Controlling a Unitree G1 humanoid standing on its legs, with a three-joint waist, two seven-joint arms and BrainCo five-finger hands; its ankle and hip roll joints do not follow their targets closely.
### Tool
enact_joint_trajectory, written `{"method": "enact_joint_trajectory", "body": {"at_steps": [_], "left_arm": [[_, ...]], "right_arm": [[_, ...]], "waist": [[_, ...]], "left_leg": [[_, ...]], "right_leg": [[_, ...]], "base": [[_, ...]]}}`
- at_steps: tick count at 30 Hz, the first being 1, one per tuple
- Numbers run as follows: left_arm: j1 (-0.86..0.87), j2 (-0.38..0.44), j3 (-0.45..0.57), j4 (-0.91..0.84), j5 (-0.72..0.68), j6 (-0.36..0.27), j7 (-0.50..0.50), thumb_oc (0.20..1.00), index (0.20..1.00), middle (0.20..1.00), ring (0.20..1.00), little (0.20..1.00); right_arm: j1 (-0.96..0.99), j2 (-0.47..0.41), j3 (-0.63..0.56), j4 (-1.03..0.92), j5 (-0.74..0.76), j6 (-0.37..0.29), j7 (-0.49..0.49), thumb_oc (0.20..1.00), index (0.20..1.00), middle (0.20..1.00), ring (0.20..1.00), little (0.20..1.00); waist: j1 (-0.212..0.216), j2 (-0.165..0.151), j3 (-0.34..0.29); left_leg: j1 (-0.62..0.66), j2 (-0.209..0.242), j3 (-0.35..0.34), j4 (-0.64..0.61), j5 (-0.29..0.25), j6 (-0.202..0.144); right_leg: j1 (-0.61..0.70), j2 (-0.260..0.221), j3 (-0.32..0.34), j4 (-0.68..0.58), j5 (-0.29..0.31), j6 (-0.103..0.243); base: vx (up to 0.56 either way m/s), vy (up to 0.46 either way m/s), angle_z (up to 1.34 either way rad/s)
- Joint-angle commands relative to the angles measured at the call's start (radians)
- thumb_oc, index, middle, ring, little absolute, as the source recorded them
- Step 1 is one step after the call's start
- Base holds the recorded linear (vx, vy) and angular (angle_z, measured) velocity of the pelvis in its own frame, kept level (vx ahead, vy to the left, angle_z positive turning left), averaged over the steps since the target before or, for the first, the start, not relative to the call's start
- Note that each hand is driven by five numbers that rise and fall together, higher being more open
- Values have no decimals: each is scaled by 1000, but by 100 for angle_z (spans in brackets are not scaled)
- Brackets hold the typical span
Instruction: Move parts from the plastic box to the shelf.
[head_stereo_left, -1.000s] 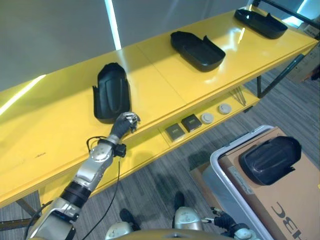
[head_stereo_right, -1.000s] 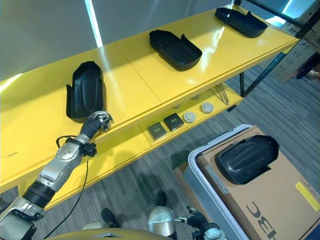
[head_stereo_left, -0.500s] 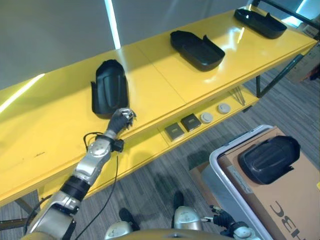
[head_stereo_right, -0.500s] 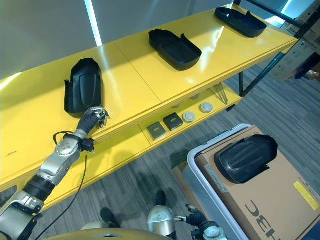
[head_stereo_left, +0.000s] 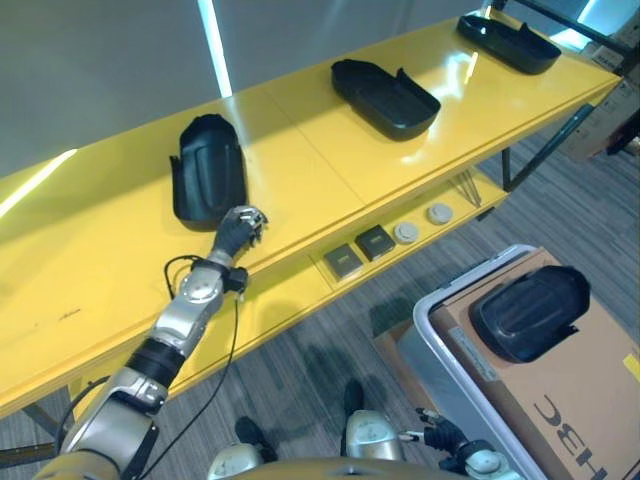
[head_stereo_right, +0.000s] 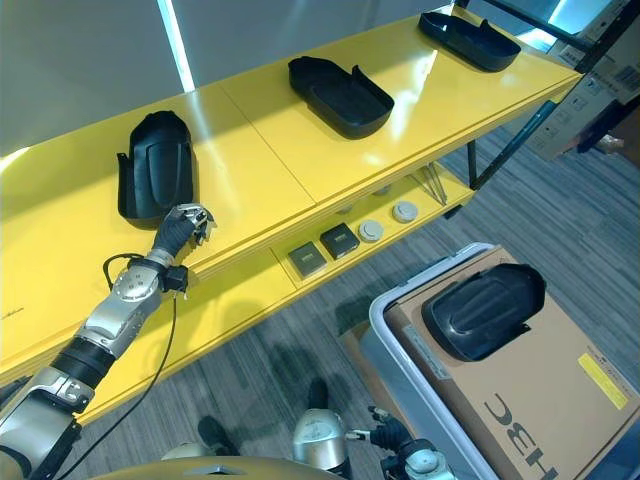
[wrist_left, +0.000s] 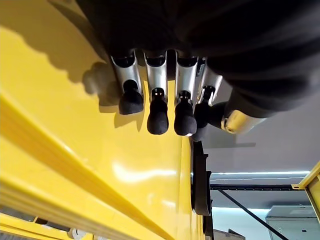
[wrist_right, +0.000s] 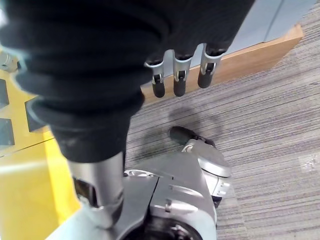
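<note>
Yellow shelf (head_stereo_left: 330, 170) already carries three black parts; the left hand (head_stereo_left: 238, 227) pushes the nearest part (head_stereo_left: 208, 183), fingers loosely curled, holding nothing. One more part (head_stereo_left: 528, 312) waits in the plastic box (head_stereo_left: 440, 350) on the right. Looks stiff, light, smooth; I'd grab its rim. Right hand (wrist_right: 180, 75) hangs relaxed.

- Long yellow shelf (head_stereo_left: 330, 170) with a glossy top and a lower tier beneath its front edge; it carries three parts in a row, well apart from one another.
- Black moulded plastic part, nearest (head_stereo_left: 208, 184): elongated shell with a rounded end, lying flat on the shelf top, just beside the left hand (head_stereo_left: 238, 228).
- Second black shell-shaped part (head_stereo_left: 385, 97), hollow side up, mid-shelf.
- Third black shell-shaped part (head_stereo_left: 509, 41), hollow side up, at the shelf's far end.
- Grey plastic box (head_stereo_left: 447, 377) on the floor, holding brown cardboard with one black domed part (head_stereo_left: 530, 313) lying on top.
</note>
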Motion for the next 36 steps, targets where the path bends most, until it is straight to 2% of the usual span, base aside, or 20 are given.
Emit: {"method": "enact_joint_trajectory", "body": {"at_steps": [1,7,9,10,11,15,20,27,28,32,34,35,36], "left_arm": [[-72,-23,-1,57,11,-43,-2,200,200,200,200,200],[-70,-13,-24,-16,16,-67,-63,200,200,200,200,200],[-65,-10,-30,-62,6,-65,-73,445,445,445,445,445],[-60,-9,-33,-91,-1,-67,-81,959,959,959,959,959],[-54,-6,-35,-129,-7,-69,-93,1000,1000,1000,1000,1000],[4,-8,-26,-306,-71,-51,-148,1000,1000,1000,1000,1000],[80,1,3,-439,-117,-55,-236,1000,1000,1000,1000,1000],[206,44,96,-612,-252,-27,-365,1000,1000,1000,1000,1000],[242,56,123,-633,-276,-25,-409,1000,1000,1000,1000,1000],[311,70,163,-661,-315,-14,-479,1000,1000,1000,1000,1000],[364,70,186,-683,-334,-13,-522,1000,1000,1000,1000,1000],[407,62,204,-710,-335,-16,-509,1000,1000,1000,1000,1000],[409,62,204,-711,-334,-17,-507,1000,1000,1000,1000,1000]], "right_arm": [[12,10,63,-20,-8,-14,24,1000,1000,1000,1000,1000],[5,20,62,-13,-7,-14,21,1000,1000,1000,1000,1000],[5,22,59,-10,-7,-13,19,1000,1000,1000,1000,1000],[6,24,57,-6,-6,-15,17,1000,1000,1000,1000,1000],[6,26,52,-1,-5,-17,16,1000,1000,1000,1000,1000],[2,42,27,19,13,-36,-12,1000,1000,1000,1000,1000],[-4,56,-6,23,42,-41,-40,1000,1000,1000,1000,1000],[4,73,-83,-32,160,-73,-103,1000,1000,1000,1000,1000],[10,76,-105,-67,168,-99,-122,1000,1000,1000,1000,1000],[23,72,-141,-127,201,-151,-139,1000,1000,1000,1000,1000],[23,59,-177,-212,213,-180,-146,1000,1000,1000,1000,1000],[-12,25,-195,-319,225,-184,-141,1000,1000,1000,1000,1000],[-14,24,-195,-324,228,-181,-139,1000,1000,1000,1000,1000]], "waist": [[1,-4,-16],[6,-1,-21],[8,0,-22],[10,1,-24],[13,3,-26],[31,9,-42],[51,16,-54],[78,25,-77],[82,28,-83],[90,30,-90],[99,31,-95],[139,28,-93],[141,28,-92]], "left_leg": [[-49,96,-64,172,-119,-8],[-45,92,-65,166,-121,-6],[-43,91,-67,163,-120,-6],[-41,89,-68,160,-121,-5],[-39,87,-70,157,-121,-4],[-27,79,-81,143,-120,-5],[-17,77,-91,140,-123,-5],[10,76,-96,122,-121,-3],[15,74,-103,112,-117,-4],[18,69,-130,114,-123,-3],[16,47,-180,122,-139,7],[-32,-41,-353,159,-172,49],[-34,-46,-364,164,-177,51]], "right_leg": [[-31,-58,15,71,-64,62],[-27,-58,11,67,-64,61],[-24,-58,9,65,-64,62],[-22,-58,7,64,-63,62],[-18,-58,5,61,-63,62],[3,-57,-7,51,-63,62],[22,-56,-19,47,-66,59],[51,-59,-37,37,-63,60],[55,-55,-33,33,-62,59],[59,-44,-15,23,-62,54],[59,-31,22,6,-57,52],[29,-14,104,-1,-42,42],[28,-14,109,-1,-42,43]], "base": [[0,0,0],[0,0,0],[0,0,0],[0,0,0],[0,0,0],[-26,2,4],[-64,3,1],[-66,-3,4],[-37,-5,7],[-15,-5,6],[-64,25,-7],[-131,50,-36],[-150,50,-116]]}}
